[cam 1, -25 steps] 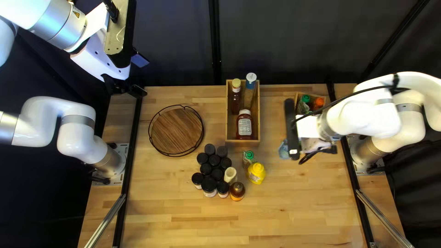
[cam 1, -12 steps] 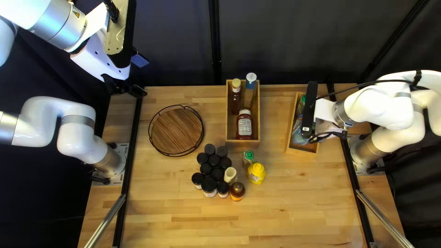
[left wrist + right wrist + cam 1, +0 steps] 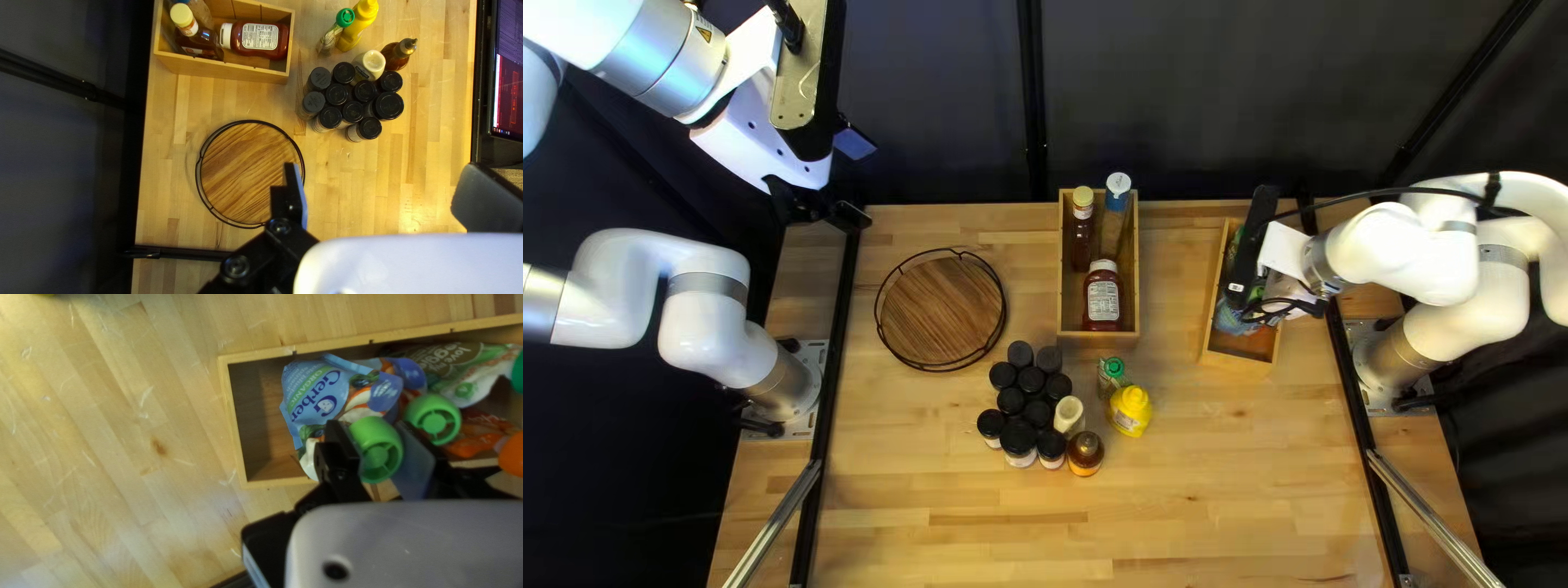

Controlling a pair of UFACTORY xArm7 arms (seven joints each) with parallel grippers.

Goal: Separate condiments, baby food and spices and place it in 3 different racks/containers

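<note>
- So the right claw (image 3: 1272,311) is closed around a green pouch cap (image 3: 376,449), one finger on each side. Can't tell which pouch that cap belongs to.
- Right below and ahead of that claw there's a wooden box (image 3: 235,430) with baby food pouches in it. The blue pouch (image 3: 316,394) lies just ahead of the fingers, inside the box.
- Another green cap (image 3: 434,420) is just beside the same claw, outside the grip. Past that, same box, you get a green-and-white pouch (image 3: 468,375) and an orange-capped pouch (image 3: 479,436).
- Left claw (image 3: 863,183) is wide, fingers well apart, nothing between them. It's up in the air near the table's far left corner.
- Closest thing to the left claw is the round wooden tray (image 3: 245,169) with a black wire rim, down under and ahead; one finger covers part of it from the wrist cam.
- Further ahead of that claw, past the tray: ten black-lidded jars (image 3: 353,112) bunched up, with a pale-capped bottle (image 3: 370,64), an amber bottle (image 3: 396,56), a yellow mustard bottle (image 3: 357,27) and a green-capped bottle (image 3: 329,41) around them.
- Also out ahead of the left claw, the condiment box (image 3: 229,69) has a ketchup bottle (image 3: 264,39) lying down, plus a yellow-capped bottle (image 3: 196,41) and a blue-topped bottle (image 3: 1116,212).
</note>
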